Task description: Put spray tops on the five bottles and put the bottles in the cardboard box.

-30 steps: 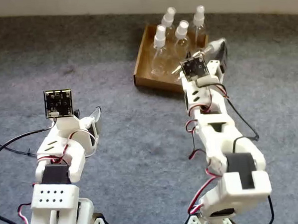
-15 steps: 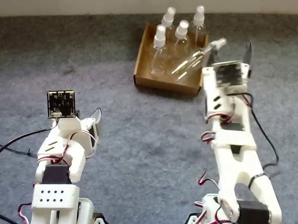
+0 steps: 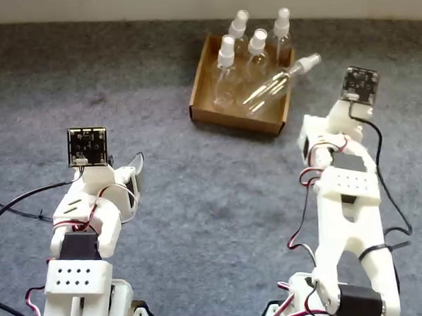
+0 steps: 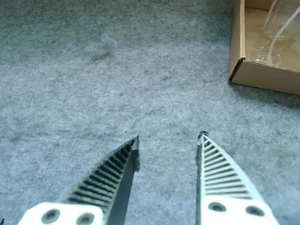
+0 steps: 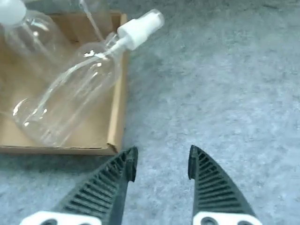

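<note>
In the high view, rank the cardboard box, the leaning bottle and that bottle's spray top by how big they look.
Largest: the cardboard box.
Next: the leaning bottle, lying tilted over the box's edge.
Smallest: its spray top.

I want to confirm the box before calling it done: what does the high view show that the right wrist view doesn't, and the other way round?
High view: four upright bottles with spray tops standing in the cardboard box, and the left arm. Right wrist view: the right gripper, open and empty, over the carpet beside the box's corner. Both: the fifth bottle leaning tilted in the box, its spray top poking out past the wall.
</note>
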Motion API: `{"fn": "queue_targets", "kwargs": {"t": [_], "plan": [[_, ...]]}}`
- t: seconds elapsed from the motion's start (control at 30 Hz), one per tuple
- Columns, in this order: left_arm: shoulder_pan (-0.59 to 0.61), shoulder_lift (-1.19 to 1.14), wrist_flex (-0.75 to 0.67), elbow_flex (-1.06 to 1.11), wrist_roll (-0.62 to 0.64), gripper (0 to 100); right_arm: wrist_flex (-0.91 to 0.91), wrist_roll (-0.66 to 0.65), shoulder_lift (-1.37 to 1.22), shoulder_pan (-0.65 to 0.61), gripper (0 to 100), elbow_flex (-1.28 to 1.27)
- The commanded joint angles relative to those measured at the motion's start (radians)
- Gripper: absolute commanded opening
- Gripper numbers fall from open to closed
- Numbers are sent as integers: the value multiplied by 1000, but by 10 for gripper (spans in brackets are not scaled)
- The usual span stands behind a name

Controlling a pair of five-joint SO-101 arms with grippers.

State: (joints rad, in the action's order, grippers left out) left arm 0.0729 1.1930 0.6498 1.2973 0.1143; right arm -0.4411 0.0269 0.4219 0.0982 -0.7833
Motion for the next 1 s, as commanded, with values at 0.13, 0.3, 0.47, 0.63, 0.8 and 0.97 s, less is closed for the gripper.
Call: {"fn": "queue_targets", "kwargs": {"t": [0.13, 0.3, 0.47, 0.63, 0.8, 0.97], "plan": [[19, 7, -18, 53, -71, 189, -7, 17, -4, -84, 144, 22], [84, 12, -21, 214, -279, 189, -5, 117, -4, -137, 142, 82], [176, 12, -21, 280, -338, 189, 1, 187, -28, -191, 143, 105], [183, 12, -23, 331, -338, 189, 39, 207, -35, -196, 146, 107], [185, 12, -43, 340, -341, 189, 171, 207, -35, -182, 146, 99], [186, 12, -92, 369, -341, 189, 174, 203, -31, -180, 146, 99]]}}
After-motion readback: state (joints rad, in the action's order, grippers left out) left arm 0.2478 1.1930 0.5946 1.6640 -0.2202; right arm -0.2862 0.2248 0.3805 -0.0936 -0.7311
